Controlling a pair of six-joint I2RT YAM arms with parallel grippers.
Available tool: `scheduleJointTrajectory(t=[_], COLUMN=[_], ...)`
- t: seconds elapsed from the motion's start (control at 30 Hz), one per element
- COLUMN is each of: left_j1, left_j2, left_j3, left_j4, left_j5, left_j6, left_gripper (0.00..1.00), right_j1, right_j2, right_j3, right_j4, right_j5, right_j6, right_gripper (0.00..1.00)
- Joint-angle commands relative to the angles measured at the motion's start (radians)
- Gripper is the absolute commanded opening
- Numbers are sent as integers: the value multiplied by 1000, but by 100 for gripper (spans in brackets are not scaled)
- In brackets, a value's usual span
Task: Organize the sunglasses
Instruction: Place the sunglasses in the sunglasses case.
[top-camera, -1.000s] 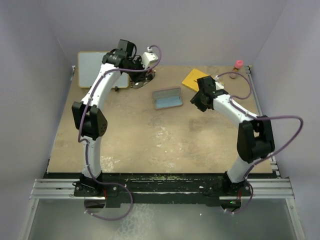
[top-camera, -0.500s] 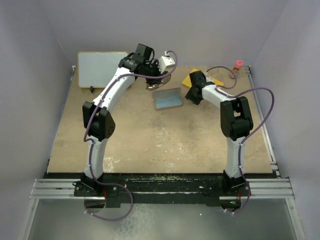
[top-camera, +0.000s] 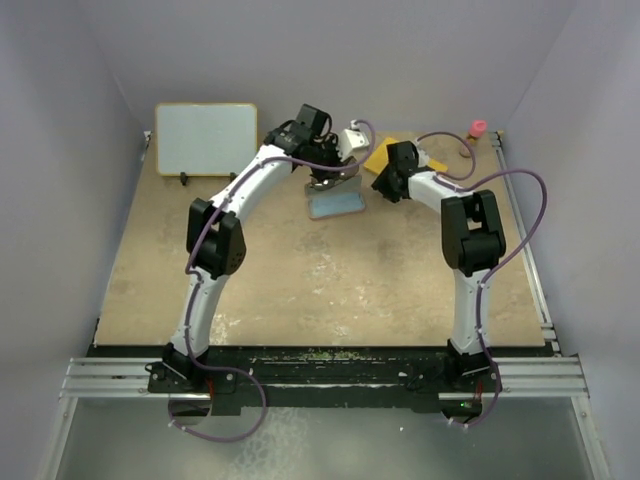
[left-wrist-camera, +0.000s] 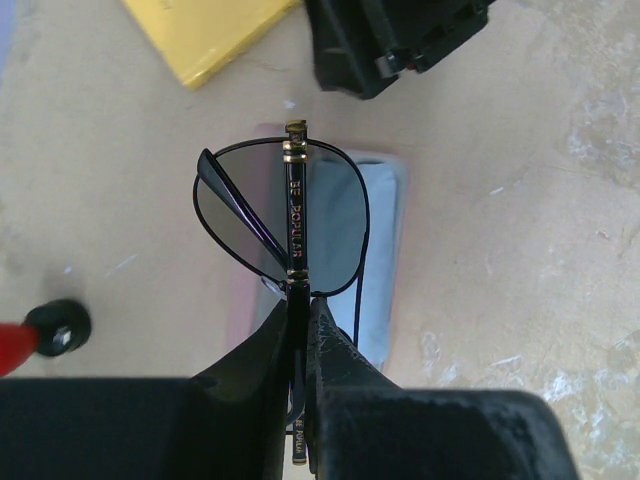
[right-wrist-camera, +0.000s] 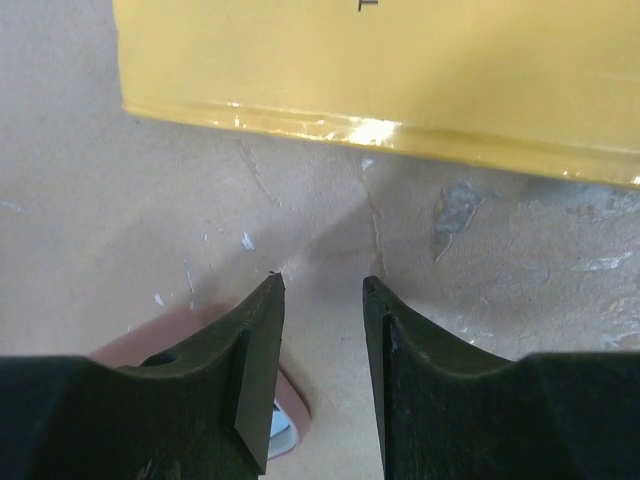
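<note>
From above, the left gripper (top-camera: 324, 180) hangs over the pink case (top-camera: 338, 213) at upper centre, with the right gripper (top-camera: 384, 188) just beside it. In the left wrist view, the jaws are pinched on a temple of the folded sunglasses (left-wrist-camera: 290, 225) (marked BE POPULAR), centre frame, above the case's blue cloth (left-wrist-camera: 385, 250). In the right wrist view, the jaws are parted and empty, with a yellow pad (right-wrist-camera: 380, 60) along the top

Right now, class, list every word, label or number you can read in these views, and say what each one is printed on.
"BE POPULAR": gold letters along the black arm of the sunglasses, which the left gripper is holding.
More gold print lower on the same arm, between the fingers: too small to read.
A black mark at the top edge of the yellow item: cut off by the frame, unreadable.
</note>
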Motion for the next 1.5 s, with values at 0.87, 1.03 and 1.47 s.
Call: scheduleJointTrajectory(t=[0.87,1.03,1.47], left_j1=[-89,-87,-66], left_j2=[174,205,238], left_j3=[57,72,110], left_j4=[-29,-43,-56], left_j5=[-111,-131,-141], left_j6=[206,218,202], left_gripper=[4,4,4], right_j1=[-71,-73,-73], right_j2=[-290,-304,-308], right_j3=[-342,-371,-405], right_j4=[33,45,74], right_j5=[-106,-121,-161], right_j6=[31,36,49], right_gripper=[45,45,44])
